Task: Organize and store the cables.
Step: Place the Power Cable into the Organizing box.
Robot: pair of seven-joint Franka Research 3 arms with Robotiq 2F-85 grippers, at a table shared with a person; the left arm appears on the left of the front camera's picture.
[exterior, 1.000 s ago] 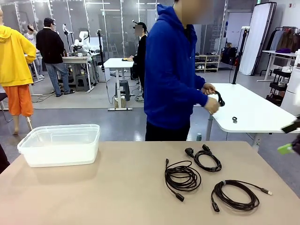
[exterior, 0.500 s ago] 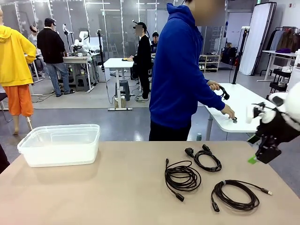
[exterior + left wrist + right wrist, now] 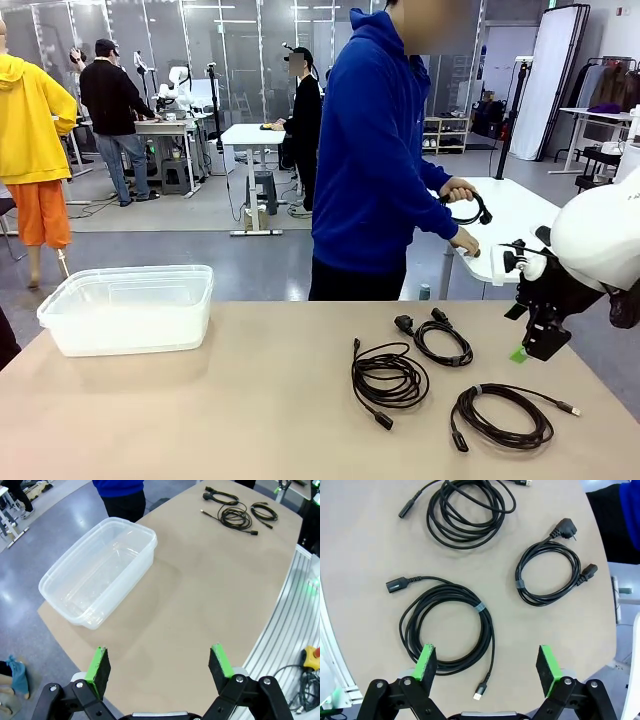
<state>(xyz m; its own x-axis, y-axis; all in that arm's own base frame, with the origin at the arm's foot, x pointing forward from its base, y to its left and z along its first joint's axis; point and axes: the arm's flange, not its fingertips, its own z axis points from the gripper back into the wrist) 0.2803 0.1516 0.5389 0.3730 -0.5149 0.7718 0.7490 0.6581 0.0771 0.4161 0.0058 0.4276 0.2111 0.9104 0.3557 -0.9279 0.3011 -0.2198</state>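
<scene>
Three coiled black cables (image 3: 390, 377) lie on the right side of the tan worktop (image 3: 250, 410), well apart from a clear plastic tub (image 3: 130, 318) at its far left. The right tool (image 3: 486, 664) hangs above them, fingers spread wide. The left tool (image 3: 159, 664), also spread, hovers over bare worktop. Beyond, a person (image 3: 375, 150) holds another black cord (image 3: 480, 213).

Three coiled cables (image 3: 390, 375) (image 3: 443, 341) (image 3: 503, 415), one clear tub (image 3: 128, 310)

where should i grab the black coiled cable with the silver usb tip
I'd take the black coiled silver-tipped cable at its grey tape band, coming straight down, jaws across the strands. The coil lies flat, and the band seems to bind the loops together there.
</scene>
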